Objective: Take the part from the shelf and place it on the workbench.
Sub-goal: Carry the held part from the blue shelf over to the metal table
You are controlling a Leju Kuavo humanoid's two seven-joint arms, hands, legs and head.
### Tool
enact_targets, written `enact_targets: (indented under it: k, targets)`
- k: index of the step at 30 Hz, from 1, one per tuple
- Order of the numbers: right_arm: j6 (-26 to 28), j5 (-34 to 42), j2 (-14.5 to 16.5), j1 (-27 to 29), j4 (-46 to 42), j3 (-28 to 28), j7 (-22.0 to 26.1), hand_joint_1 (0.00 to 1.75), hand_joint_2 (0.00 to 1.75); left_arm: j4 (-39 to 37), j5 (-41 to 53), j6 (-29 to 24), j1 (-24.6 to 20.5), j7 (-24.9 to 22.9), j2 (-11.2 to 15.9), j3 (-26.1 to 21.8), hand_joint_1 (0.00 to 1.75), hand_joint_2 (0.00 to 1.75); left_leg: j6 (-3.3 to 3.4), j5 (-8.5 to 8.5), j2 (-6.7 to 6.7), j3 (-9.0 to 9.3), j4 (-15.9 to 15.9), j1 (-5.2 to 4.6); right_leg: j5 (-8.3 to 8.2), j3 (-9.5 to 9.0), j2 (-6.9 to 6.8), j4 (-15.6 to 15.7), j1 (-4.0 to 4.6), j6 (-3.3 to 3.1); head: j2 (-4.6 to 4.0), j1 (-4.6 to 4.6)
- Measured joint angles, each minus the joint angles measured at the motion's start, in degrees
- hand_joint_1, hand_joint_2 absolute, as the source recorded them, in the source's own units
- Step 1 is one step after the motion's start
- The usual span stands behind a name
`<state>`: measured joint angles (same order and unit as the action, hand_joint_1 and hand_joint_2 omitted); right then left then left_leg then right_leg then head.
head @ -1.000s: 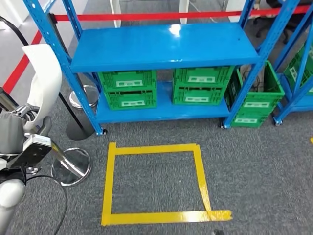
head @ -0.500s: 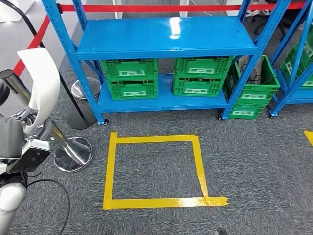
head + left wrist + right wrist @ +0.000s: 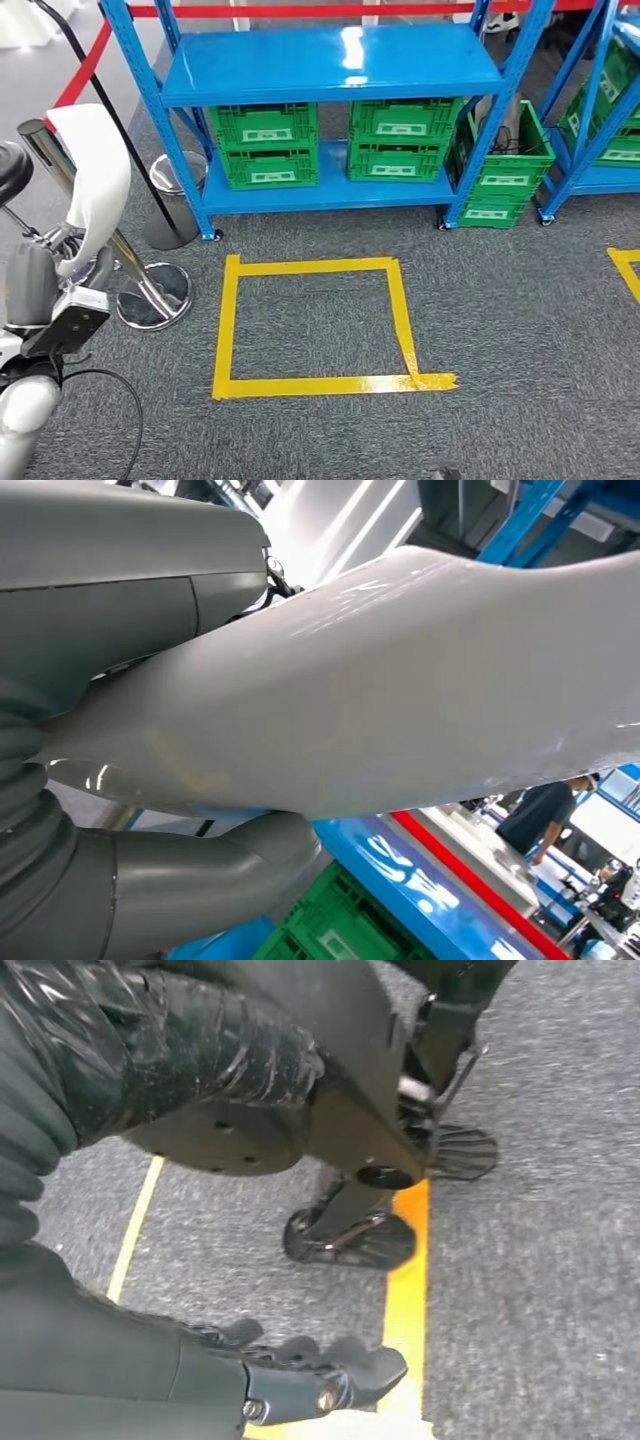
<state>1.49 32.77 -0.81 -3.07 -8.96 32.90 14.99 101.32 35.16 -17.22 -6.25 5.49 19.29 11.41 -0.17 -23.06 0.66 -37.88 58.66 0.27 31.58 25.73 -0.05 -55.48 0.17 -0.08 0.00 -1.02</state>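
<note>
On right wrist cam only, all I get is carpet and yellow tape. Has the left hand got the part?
Observer: Yes. The left hand grips a white curved part, raised at the robot's left side.
Operator: What's ahead?
Observer: A blue shelf stands straight ahead in the head view. Its upper board is bare.
Operator: Anything lower down?
Observer: Two stacks of green crates sit on its lower board.
</note>
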Motion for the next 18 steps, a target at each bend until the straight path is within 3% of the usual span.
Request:
enact_targets:
  k: [1, 3, 4, 5, 6, 7, 8, 9, 11, 12, 14, 15, 16, 18]
  targets:
    - [-0.44, -0.32, 0.01, 0.04, 0.0, 0.06, -0.01, 0.0, 1.75, -0.01, -0.05, 0.0, 0.17, 0.04, -0.01, 0.0, 1.75, 1.75, -0.32, -2.55, -0.1, -0.4, 1.66, 0.07, -0.81, 0.78, -0.18, 0.05, -0.09, -0.41, 0.0, 0.12]
    - [-1.36, -0.86, -0.12, 0.03, 0.0, 0.21, 0.06, 0.0, 1.75, -0.05, -0.18, 0.03, 0.26, 0.18, -0.03, 0.01, 1.75, 1.75, -0.82, -9.09, -0.2, -1.28, 8.0, 0.27, -2.36, 2.39, -0.44, -0.14, -0.03, -0.97, 0.0, 0.3]
    - [-1.64, -1.06, -0.2, -0.03, 0.0, 0.27, 0.1, 0.0, 1.75, -0.09, -0.26, 0.04, 0.25, 0.29, -0.06, 0.01, 1.75, 1.75, -0.98, -11.05, -0.21, -1.6, 11.74, 0.34, -3.15, 3.38, -0.51, -0.38, 0.03, -1.02, 0.0, 0.34]
    - [-1.81, -1.19, -0.27, -0.13, 0.0, 0.34, 0.16, 0.0, 1.75, -0.14, -0.32, 0.04, 0.25, 0.45, -0.1, 0.02, 1.75, 1.75, -1.08, -11.33, -0.22, -1.57, 14.64, 0.39, -3.9, 4.53, -0.54, -0.76, 0.09, -1.01, 0.0, 0.33]
    - [-1.9, -1.32, -0.3, -0.22, 0.0, 0.41, 0.2, 0.0, 1.75, -0.19, -0.44, 0.04, 0.26, 0.65, -0.15, 0.02, 1.75, 1.75, -1.12, -10.26, -0.23, -0.97, 16.13, 0.41, -4.57, 5.9, -0.55, -1.25, 0.12, -0.93, 0.0, 0.34]
    - [-1.98, -1.43, -0.31, -0.29, 0.0, 0.47, 0.24, 0.0, 1.75, -0.22, -0.62, 0.05, 0.27, 0.86, -0.22, 0.02, 1.75, 1.75, -1.09, -8.42, -0.24, 0.4, 15.68, 0.43, -5.13, 7.23, -0.56, -1.81, 0.12, -0.8, 0.0, 0.35]
    - [-2.17, -1.52, -0.31, -0.33, 0.0, 0.52, 0.32, 0.0, 1.75, -0.23, -0.84, 0.08, 0.28, 1.05, -0.3, 0.02, 1.75, 1.75, -1.0, -6.84, -0.26, 2.67, 13.37, 0.43, -5.6, 8.45, -0.55, -2.4, 0.11, -0.61, 0.0, 0.35]
    - [-2.53, -1.61, -0.34, -0.33, 0.0, 0.56, 0.47, 0.0, 1.75, -0.23, -1.08, 0.15, 0.27, 1.21, -0.38, 0.03, 1.75, 1.75, -0.85, -6.56, -0.34, 5.7, 9.44, 0.39, -6.0, 9.45, -0.51, -2.98, 0.18, -0.37, 0.0, 0.37]
    - [-3.62, -1.74, -0.44, -0.29, 0.0, 0.63, 0.91, 0.0, 1.75, -0.27, -1.38, 0.45, 0.24, 1.55, -0.55, 0.07, 1.75, 1.75, -0.27, -8.24, -0.53, 10.83, 1.59, 0.21, -6.93, 10.71, -0.42, -3.72, 0.29, 0.24, 0.0, 0.3]
    - [-4.1, -1.78, -0.5, -0.24, 0.0, 0.68, 1.12, 0.0, 1.75, -0.32, -1.48, 0.62, 0.22, 1.71, -0.64, 0.1, 1.75, 1.75, 0.07, -9.08, -0.6, 11.95, -0.65, 0.03, -7.54, 11.08, -0.39, -3.77, 0.29, 0.53, 0.0, 0.27]
    - [-4.61, -1.8, -0.64, 0.02, 0.02, 0.81, 1.36, 0.0, 1.75, -0.52, -1.61, 0.81, 0.14, 1.89, -0.89, 0.2, 1.75, 1.75, 0.87, -8.44, -0.46, 11.3, -1.55, -0.16, -8.47, 11.67, -0.3, -3.58, 0.09, 1.07, 0.0, 0.3]
    - [-4.71, -1.8, -0.71, 0.19, 0.04, 0.9, 1.42, 0.0, 1.75, -0.65, -1.65, 0.88, 0.08, 1.92, -1.03, 0.22, 1.75, 1.75, 1.38, -7.68, -0.32, 10.58, -1.66, -0.14, -7.6, 12.08, -0.21, -3.95, -0.02, 1.35, 0.0, 0.28]
    - [-4.74, -1.8, -0.77, 0.37, 0.06, 1.0, 1.44, 0.0, 1.75, -0.75, -1.7, 0.93, 0.02, 1.93, -1.19, 0.26, 1.75, 1.75, 1.86, -6.85, -0.18, 9.74, -1.79, -0.06, -5.54, 12.74, -0.12, -5.2, -0.11, 1.66, 0.0, 0.22]
    - [-4.74, -1.8, -0.83, 0.51, 0.08, 1.23, 1.48, 0.0, 1.75, -0.91, -1.85, 1.05, -0.05, 1.96, -1.48, 0.31, 1.75, 1.75, 2.49, -5.17, -0.01, 7.79, -1.83, -0.02, 0.76, 14.29, -0.04, -10.9, -0.27, 2.18, 0.0, 0.01]
